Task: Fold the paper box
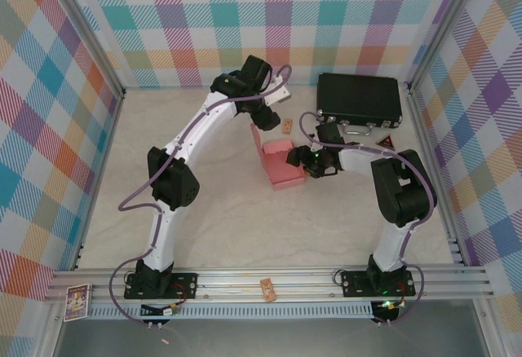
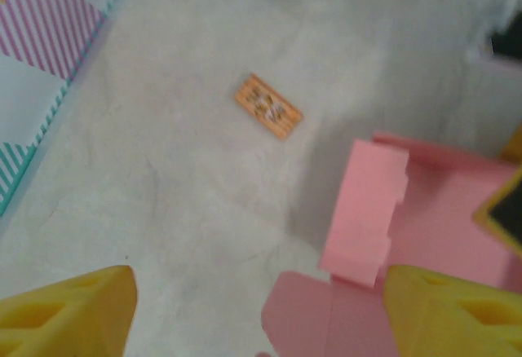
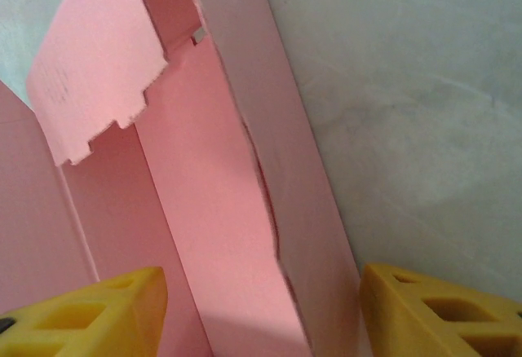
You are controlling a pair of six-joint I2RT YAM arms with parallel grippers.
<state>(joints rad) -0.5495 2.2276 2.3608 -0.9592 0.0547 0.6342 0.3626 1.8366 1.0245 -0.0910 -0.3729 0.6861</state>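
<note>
table: work happens mid-table. black case sits at the back right, well apart, ignore it.
paper box is at centre between the two arms, half formed: base down, walls up, one notched flap standing, the big lid panel standing up steeply near the left arm.
right gripper straddles a side wall of the box, one finger inside, one outside. can't tell if it pinches the wall or only stands around it.
left gripper hovers over the back-left of the box, fingers wide apart, nothing in them.
small tan block lies just behind the box, keep off it.
judgement, step in hand: fold the standing flap in. right should brace the wall so the box doesn't slide. left comes from outside, pushes low at the crease, not the tip, then seats the notches. thin card will likely buckle if rushed.
</note>
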